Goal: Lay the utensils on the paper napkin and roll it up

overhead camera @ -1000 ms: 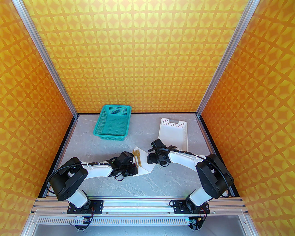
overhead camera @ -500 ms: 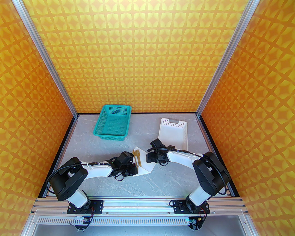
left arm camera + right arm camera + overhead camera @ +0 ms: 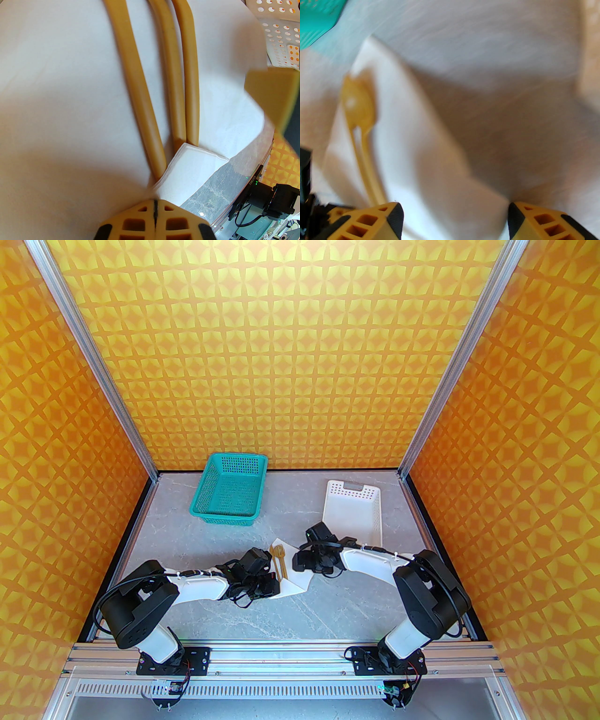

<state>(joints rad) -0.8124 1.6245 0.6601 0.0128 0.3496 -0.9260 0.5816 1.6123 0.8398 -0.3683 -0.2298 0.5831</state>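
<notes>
The paper napkin [image 3: 291, 586] lies white on the grey table between my two arms. On it lie the tan utensils [image 3: 280, 559], heads pointing away from me. In the left wrist view three tan handles [image 3: 140, 93] run side by side over the napkin [image 3: 58, 105], ending at a folded-over corner [image 3: 194, 164]. My left gripper [image 3: 154, 206] is shut, with the napkin's near edge pinched between its tips; from above it [image 3: 271, 584] sits at the napkin's near-left side. My right gripper [image 3: 454, 222] hangs open above the napkin's right part [image 3: 440, 164], with a spoon [image 3: 358, 105] to its left.
A teal basket [image 3: 236, 456] stands at the back left and a white perforated basket [image 3: 351, 484] at the back right, just behind my right arm. Orange patterned walls enclose the table on three sides.
My right gripper has moved a little to the left, further over the napkin's right edge. The left arm, the napkin and the utensils have stayed put.
</notes>
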